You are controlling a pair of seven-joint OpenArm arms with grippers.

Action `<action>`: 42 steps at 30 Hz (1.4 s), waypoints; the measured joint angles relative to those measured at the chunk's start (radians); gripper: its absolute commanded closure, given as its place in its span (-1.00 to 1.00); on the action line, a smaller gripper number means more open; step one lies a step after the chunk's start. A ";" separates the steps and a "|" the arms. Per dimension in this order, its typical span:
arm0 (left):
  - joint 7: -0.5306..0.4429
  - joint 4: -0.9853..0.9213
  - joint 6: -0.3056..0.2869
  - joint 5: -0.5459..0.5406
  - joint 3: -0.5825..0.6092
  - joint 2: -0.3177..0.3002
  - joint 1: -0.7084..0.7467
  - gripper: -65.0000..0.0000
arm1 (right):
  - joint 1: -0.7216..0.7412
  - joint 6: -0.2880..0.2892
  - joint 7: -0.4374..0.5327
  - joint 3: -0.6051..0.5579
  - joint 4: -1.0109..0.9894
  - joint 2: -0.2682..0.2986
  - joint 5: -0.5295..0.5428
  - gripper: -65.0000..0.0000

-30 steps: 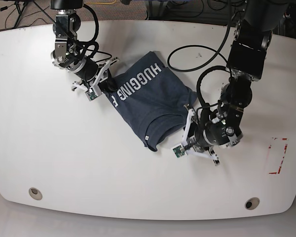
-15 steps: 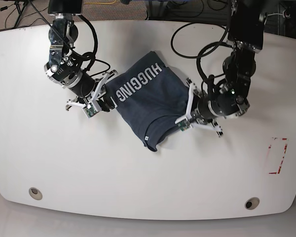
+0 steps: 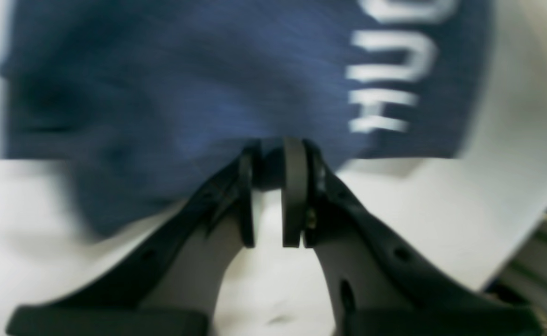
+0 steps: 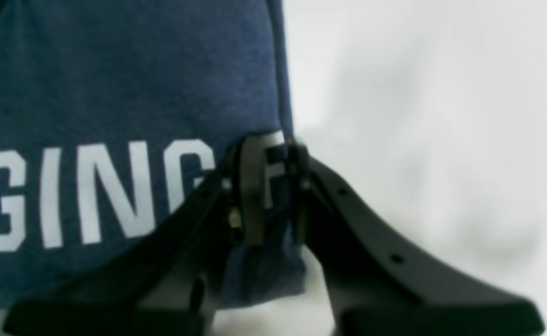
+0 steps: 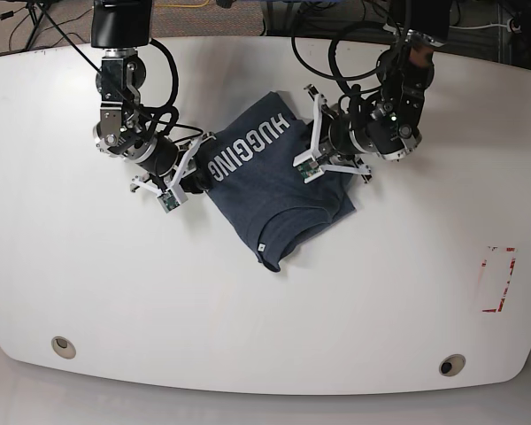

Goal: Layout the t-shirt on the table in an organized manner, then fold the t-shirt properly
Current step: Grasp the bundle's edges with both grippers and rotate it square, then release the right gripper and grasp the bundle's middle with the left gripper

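Your left gripper is empty above an edge of the t-shirt, its pads nearly together with dark cloth beneath them; the view is blurred. Your right gripper hovers empty over the opposite edge, right at the end of the white lettering. The t-shirt lies bunched between the two grippers, its lettering running along the line that joins them, with the neck label at its near corner. It sits on the table, still crumpled, so spreading probably means gripping it and drawing the grippers apart along that line.
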 measured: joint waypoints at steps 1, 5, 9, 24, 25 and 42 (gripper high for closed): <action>-0.002 -0.022 0.000 -0.003 0.000 0.003 -0.003 0.79 | -0.001 0.000 0.006 0.000 -0.009 -0.001 0.000 0.75; -0.045 -0.092 0.001 -0.003 -0.006 -0.003 -0.018 0.79 | -0.026 0.000 0.023 0.000 -0.014 0.001 0.008 0.75; -0.072 -0.138 -0.009 -0.032 -0.055 -0.023 -0.048 0.79 | -0.078 -0.006 0.032 0.000 0.029 0.001 0.018 0.75; -0.045 -0.161 0.002 0.003 -0.154 -0.171 -0.125 0.79 | -0.185 -0.068 -0.031 -0.009 0.150 -0.111 0.016 0.74; -0.046 -0.155 0.002 0.002 -0.153 -0.177 -0.129 0.79 | -0.183 -0.067 -0.047 -0.009 0.155 -0.117 0.014 0.74; -0.084 0.011 0.162 0.053 -0.206 -0.052 -0.208 0.79 | -0.180 -0.056 -0.242 0.002 0.499 -0.036 0.014 0.75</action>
